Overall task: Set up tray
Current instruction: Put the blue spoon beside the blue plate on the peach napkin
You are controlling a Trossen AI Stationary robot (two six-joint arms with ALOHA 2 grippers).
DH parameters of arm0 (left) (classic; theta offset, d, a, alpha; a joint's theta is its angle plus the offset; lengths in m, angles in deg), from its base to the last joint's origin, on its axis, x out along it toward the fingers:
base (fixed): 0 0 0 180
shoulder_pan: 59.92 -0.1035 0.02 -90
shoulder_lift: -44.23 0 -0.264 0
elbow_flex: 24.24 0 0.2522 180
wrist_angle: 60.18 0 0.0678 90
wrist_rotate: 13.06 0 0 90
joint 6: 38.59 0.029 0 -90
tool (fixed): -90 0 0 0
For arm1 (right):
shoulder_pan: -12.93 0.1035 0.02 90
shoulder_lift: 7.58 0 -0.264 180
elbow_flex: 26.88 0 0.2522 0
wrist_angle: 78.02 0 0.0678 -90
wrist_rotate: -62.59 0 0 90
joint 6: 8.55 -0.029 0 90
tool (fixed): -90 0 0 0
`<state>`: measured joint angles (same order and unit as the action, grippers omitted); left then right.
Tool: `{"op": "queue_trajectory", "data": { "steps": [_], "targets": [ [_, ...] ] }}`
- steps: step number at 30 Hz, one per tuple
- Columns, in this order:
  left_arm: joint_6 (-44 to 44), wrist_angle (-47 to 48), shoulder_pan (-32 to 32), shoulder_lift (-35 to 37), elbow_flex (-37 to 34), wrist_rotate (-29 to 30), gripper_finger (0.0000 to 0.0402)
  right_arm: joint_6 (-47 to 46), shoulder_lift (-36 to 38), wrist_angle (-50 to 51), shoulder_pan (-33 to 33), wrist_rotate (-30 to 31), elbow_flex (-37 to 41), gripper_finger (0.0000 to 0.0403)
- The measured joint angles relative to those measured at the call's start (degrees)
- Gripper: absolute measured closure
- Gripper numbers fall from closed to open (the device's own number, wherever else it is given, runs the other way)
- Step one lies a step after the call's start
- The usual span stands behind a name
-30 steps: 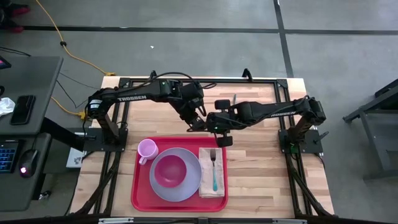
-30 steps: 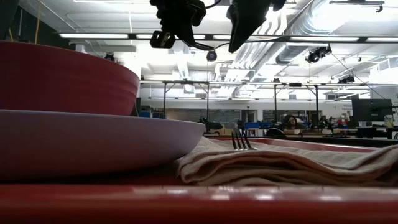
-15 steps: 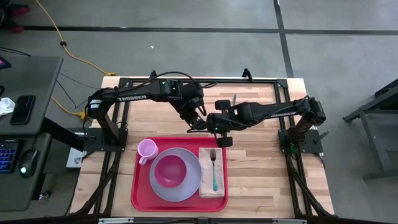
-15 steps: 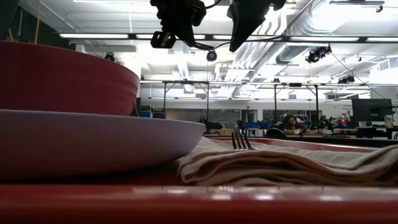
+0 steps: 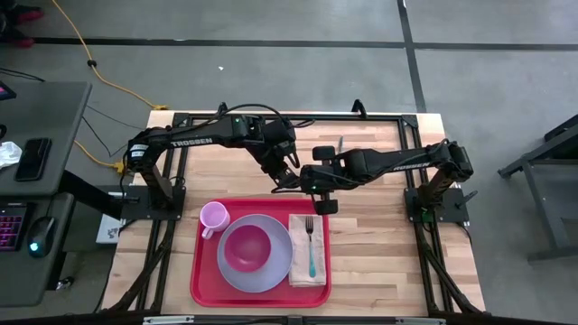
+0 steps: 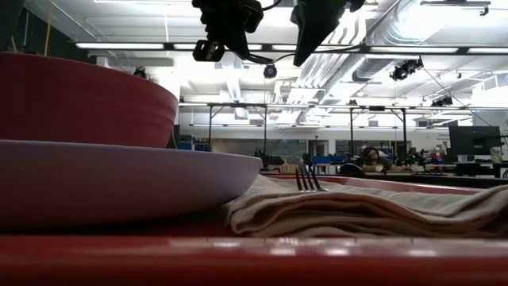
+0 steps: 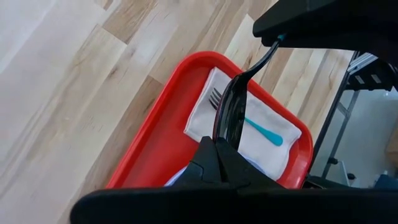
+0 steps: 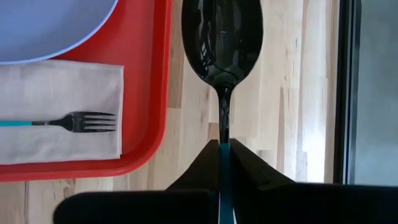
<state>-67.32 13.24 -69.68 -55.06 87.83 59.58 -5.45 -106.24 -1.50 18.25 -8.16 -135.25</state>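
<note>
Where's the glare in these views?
Low view: ceiling light strips burn bright above a dim foreground. Right wrist view: glossy black spoon mirrors highlights. High view: flat, even light; the red tray shows no hot spots.

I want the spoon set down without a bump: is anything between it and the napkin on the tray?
Nothing visible. The right gripper holds the spoon over bare table just beyond the tray's far rim. The napkin has room beside the fork. The left gripper still grips the bowl end and must let go first.
</note>
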Motion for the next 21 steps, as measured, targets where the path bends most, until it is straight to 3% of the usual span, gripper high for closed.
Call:
{"op": "queue_trajectory", "data": {
  "steps": [6, 21],
  "targets": [
    [0.0, -0.2, 0.0, 0.0, 0.0, 0.4, 0.0396, -0.6, 0.0, 0.1, 0.0, 0.1, 0.0, 0.0402],
    [-1.6, -3.1, 0.0, 0.0, 0.0, 4.5, 0.0338, -3.2, 0.0, 2.5, -0.1, 1.2, 0.0, 0.0403]
  ]
}}
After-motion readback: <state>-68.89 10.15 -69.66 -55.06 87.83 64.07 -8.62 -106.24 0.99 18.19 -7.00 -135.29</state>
